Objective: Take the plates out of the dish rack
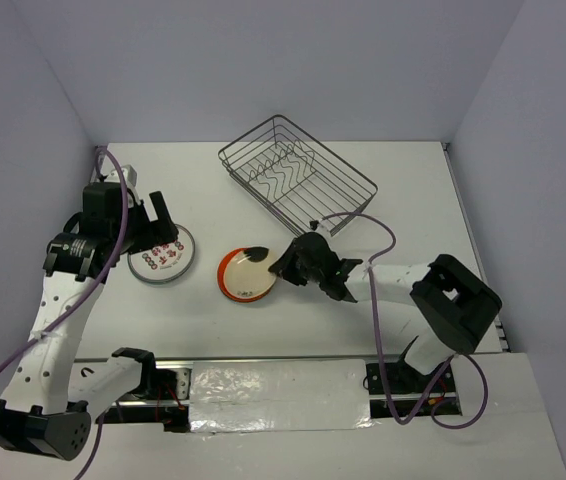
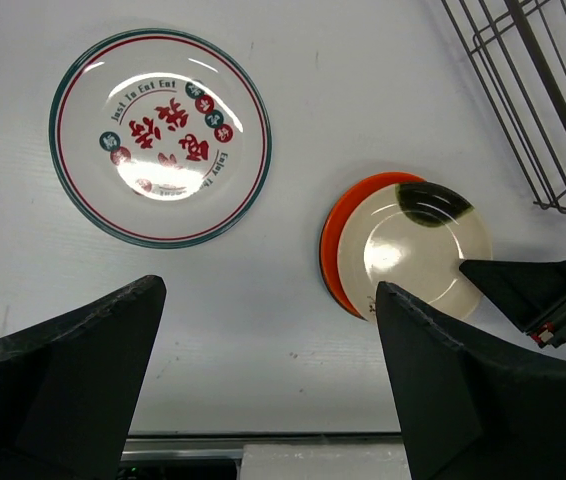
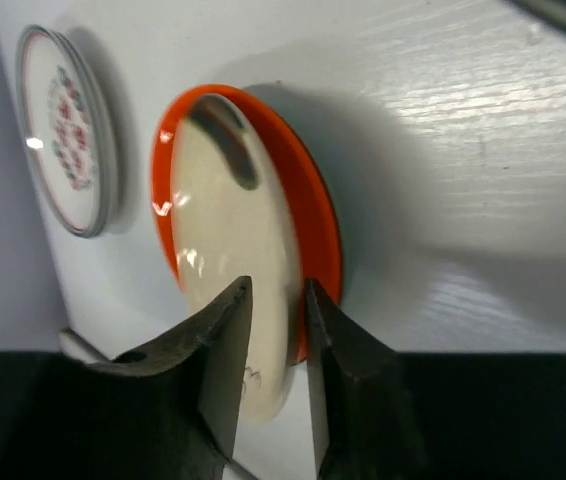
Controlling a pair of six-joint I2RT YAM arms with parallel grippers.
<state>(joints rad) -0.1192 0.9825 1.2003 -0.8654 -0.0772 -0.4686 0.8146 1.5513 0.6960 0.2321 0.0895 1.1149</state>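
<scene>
Several plates are out on the white table point(image 1: 413, 180), all in front of the grey wire dish rack point(image 1: 250, 136). The small round plate with the cream face, above a bright orange one, is mid-table, a bit tilted. The right gripper point(image 1: 281, 264) is pinched on its rim, one finger on each face. Off to the left, well apart, the white round plate with red motifs point(image 1: 160, 258) lies flat. The left gripper point(image 2: 268, 290) hovers above it, fingers spread wide.

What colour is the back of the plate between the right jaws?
It can't be made out; the bright orange in the right wrist view is another plate beneath it.
</scene>
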